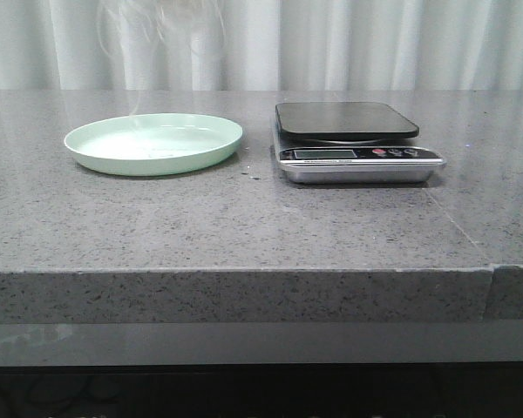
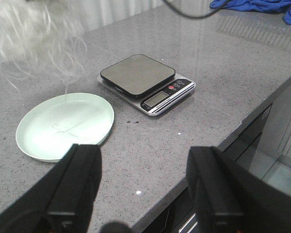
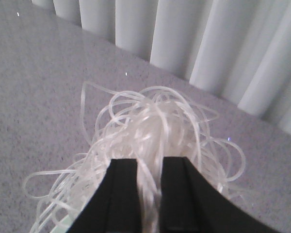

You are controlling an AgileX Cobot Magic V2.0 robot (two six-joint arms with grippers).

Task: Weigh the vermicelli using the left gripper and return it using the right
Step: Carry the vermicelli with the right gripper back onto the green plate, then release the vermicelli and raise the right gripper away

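Observation:
The vermicelli (image 3: 155,121), a loose tangle of thin translucent-white strands, hangs in the air from my right gripper (image 3: 149,167), whose fingers are shut on it. In the front view only faint strands (image 1: 157,22) show at the top edge, above the pale green plate (image 1: 96,144). In the left wrist view the vermicelli (image 2: 29,34) is a white blur above the empty plate (image 2: 39,145). The black-topped scale (image 1: 346,120) stands empty to the right of the plate. My left gripper (image 2: 144,155) is open and empty, over the table's front edge.
A white curtain (image 1: 331,43) hangs behind the grey stone table (image 1: 244,226). A few small crumbs (image 1: 248,171) lie between plate and scale. A blue cloth (image 2: 262,7) lies at the far right corner. The table's front edge (image 2: 242,126) drops off near my left gripper.

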